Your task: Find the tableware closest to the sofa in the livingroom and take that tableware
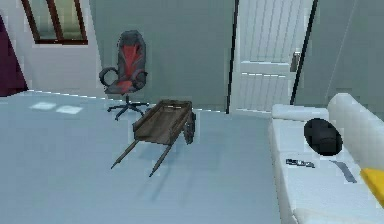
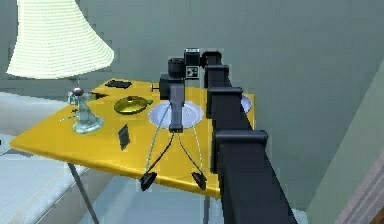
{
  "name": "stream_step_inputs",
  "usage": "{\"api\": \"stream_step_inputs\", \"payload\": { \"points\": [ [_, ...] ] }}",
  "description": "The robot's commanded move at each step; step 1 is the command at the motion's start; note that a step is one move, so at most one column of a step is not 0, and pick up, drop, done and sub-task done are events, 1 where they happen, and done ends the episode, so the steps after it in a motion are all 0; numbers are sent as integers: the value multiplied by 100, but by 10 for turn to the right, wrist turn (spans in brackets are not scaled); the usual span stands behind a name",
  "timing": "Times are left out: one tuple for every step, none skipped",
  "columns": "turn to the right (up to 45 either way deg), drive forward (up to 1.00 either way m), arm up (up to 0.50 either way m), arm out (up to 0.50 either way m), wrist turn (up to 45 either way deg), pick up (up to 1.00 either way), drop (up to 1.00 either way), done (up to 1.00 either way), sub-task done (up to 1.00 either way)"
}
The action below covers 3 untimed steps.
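Okay so, progress check: the hunting part looks done to me. In the arm side view the bright yellow square side table [image 2: 90,150] sits across the middle of the frame, with a cream-shaded lamp [image 2: 55,40] at upper left. The dark square arm bar [image 2: 235,140] runs up from the bottom edge over the tabletop. The gripper [image 2: 173,181] hangs left of the bar, its thin fingers pointing toward the lower middle of the frame. Those fingers are spread wide (tips well apart, plain to see in that shot). There's also stuff lying on the table right behind it, but it hasn't got hold of anything.

The tableware: a pale round flat plate [image 2: 196,117] lies on the tabletop at frame centre, partly behind the gripper body. Just left of it is an olive-yellow shallow bowl [image 2: 130,104]. My guess is the plate's the target, going by where the arm is. The white sofa [image 1: 300,185] sits at the lower right of the forward view, so the table seems to be right by it.

What's left, I reckon: a sure grip, then lifting the plate clear of the table.
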Motion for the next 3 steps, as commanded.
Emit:
{"api": "stream_step_inputs", "payload": {
  "points": [
    [0,0,0,0,450,0,0,0,0],
    [0,0,0,0,450,0,0,0,0],
    [0,0,0,0,450,0,0,0,0]
  ]
}}
